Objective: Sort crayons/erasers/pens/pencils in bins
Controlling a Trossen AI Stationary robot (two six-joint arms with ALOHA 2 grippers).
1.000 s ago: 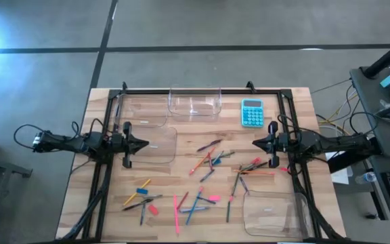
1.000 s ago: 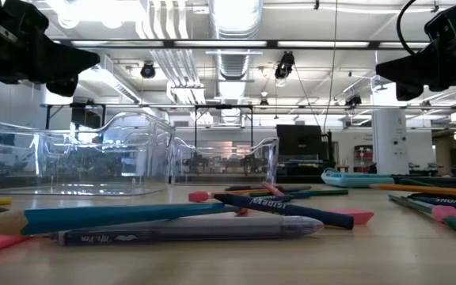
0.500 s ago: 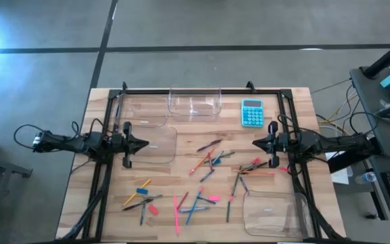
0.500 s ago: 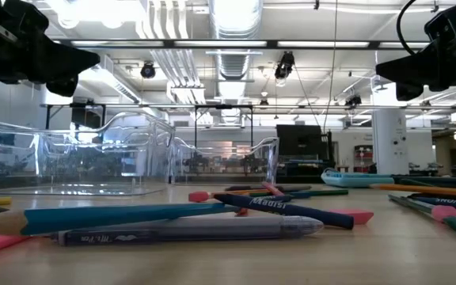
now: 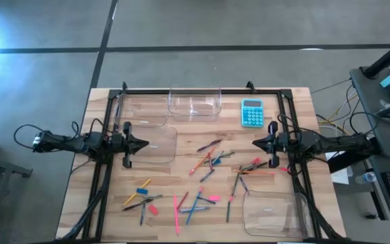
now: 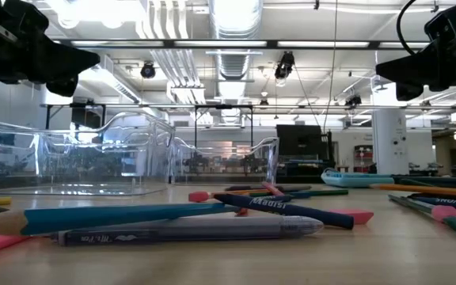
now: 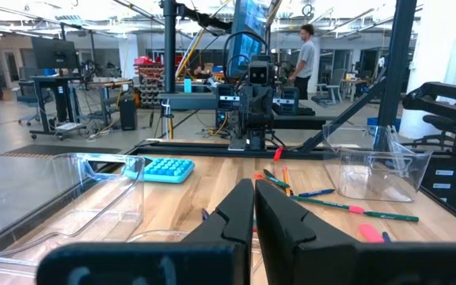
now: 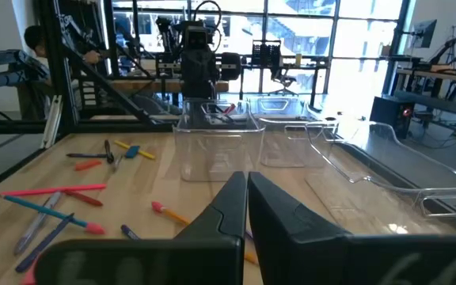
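Crayons, pens and pencils (image 5: 207,163) lie scattered flat on the wooden table, with more near the front left (image 5: 143,198) and right of centre (image 5: 252,166). A blue eraser (image 5: 140,191) and two pink erasers (image 5: 153,210) (image 5: 213,198) lie among them. Four clear bins stand on the table: far left (image 5: 144,110), a taller one at far centre (image 5: 195,103), left middle (image 5: 160,145) and near right (image 5: 275,211). My left gripper (image 5: 146,144) is shut and level above the left-middle bin. My right gripper (image 5: 254,143) is shut and level above the table's right side, facing it.
A turquoise calculator (image 5: 252,112) lies at the far right. A black frame (image 5: 202,90) runs along the far edge and down both sides. In the low view a teal pencil (image 6: 125,215) and a grey pen (image 6: 188,230) lie nearest the front edge.
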